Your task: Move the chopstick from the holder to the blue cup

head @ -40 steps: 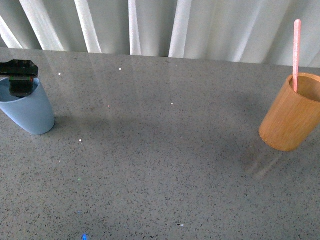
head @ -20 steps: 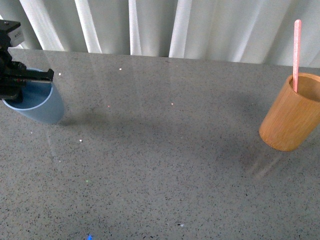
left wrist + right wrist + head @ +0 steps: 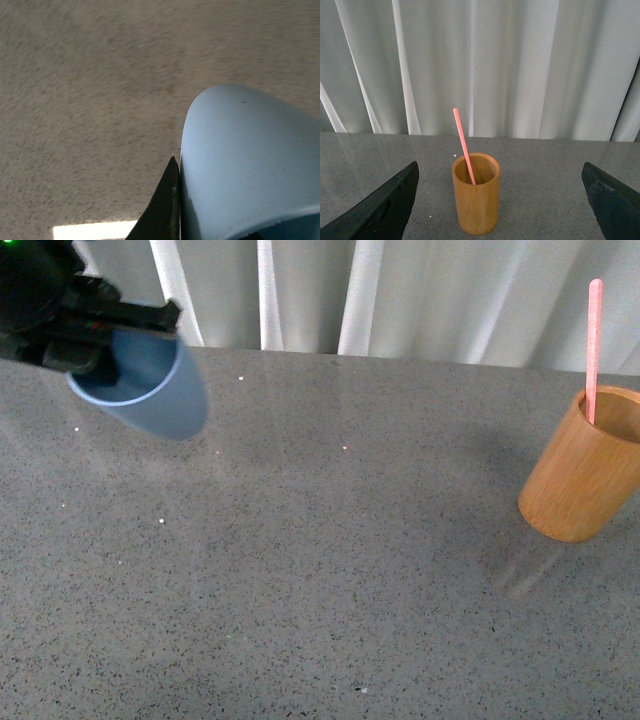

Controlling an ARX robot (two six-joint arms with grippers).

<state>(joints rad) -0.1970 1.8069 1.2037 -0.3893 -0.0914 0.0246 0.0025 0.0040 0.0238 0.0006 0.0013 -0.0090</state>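
My left gripper (image 3: 95, 325) is shut on the rim of the light blue cup (image 3: 150, 390) and holds it tilted above the table at the far left. In the left wrist view the blue cup (image 3: 240, 170) takes up the lower right beside one dark finger (image 3: 160, 210). The orange-brown holder (image 3: 580, 465) stands at the right edge with the pink-red chopstick (image 3: 594, 345) upright in it. In the right wrist view the holder (image 3: 476, 192) and the chopstick (image 3: 463, 145) sit ahead, centred between the spread fingers of my open right gripper (image 3: 500, 200).
The grey speckled table (image 3: 330, 560) spans the view between the cup and the holder. White curtains (image 3: 400, 290) hang along the table's far edge.
My left gripper has lifted the blue cup off the table and carried it up and to the right, tilting it. The holder and chopstick have not moved.
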